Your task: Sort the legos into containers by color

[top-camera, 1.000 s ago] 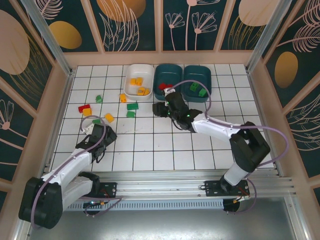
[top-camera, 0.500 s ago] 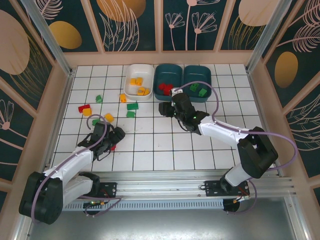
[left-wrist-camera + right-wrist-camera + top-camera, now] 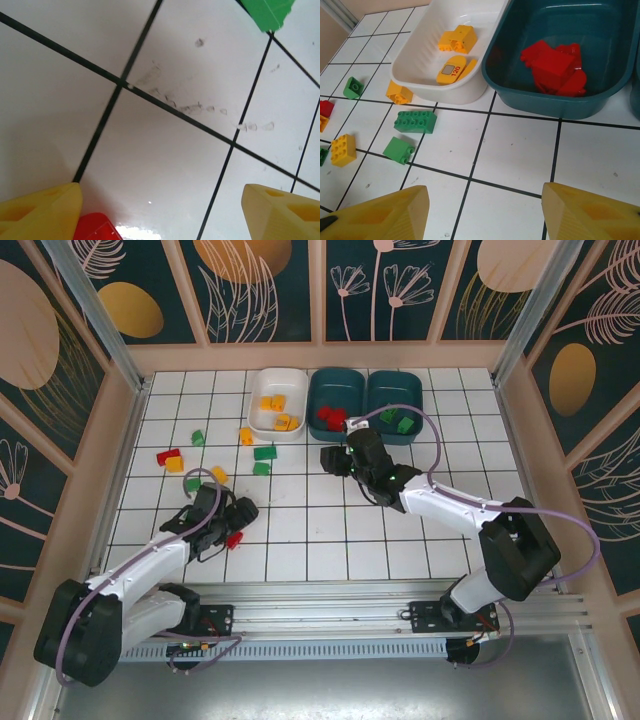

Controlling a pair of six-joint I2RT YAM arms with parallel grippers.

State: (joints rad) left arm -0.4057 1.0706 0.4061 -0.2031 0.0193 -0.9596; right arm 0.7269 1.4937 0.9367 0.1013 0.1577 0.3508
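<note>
My left gripper [image 3: 234,519] [image 3: 160,200] stands open low over the tiles at the front left. A red lego [image 3: 235,538] [image 3: 94,228] lies right beside its left finger; whether they touch I cannot tell. My right gripper [image 3: 335,458] [image 3: 485,200] is open and holds nothing, just in front of the bins. The white bin [image 3: 259,390] [image 3: 420,75] holds yellow legos [image 3: 457,40]. The middle teal bin [image 3: 337,380] [image 3: 520,95] holds red legos [image 3: 555,67]. The right teal bin [image 3: 395,383] holds green legos [image 3: 396,420].
Loose legos lie left of the bins: a green two-by-four [image 3: 265,452] [image 3: 415,121], a small green one [image 3: 261,469] [image 3: 399,150], yellow ones [image 3: 246,435] [image 3: 218,475] [image 3: 343,149], a red and yellow pair [image 3: 170,459], and greens [image 3: 198,437] [image 3: 190,484] [image 3: 267,12]. Walls enclose the tiled floor.
My left gripper has moved right, and a red lego now shows beside it. The right gripper has shifted slightly right, staying open.
</note>
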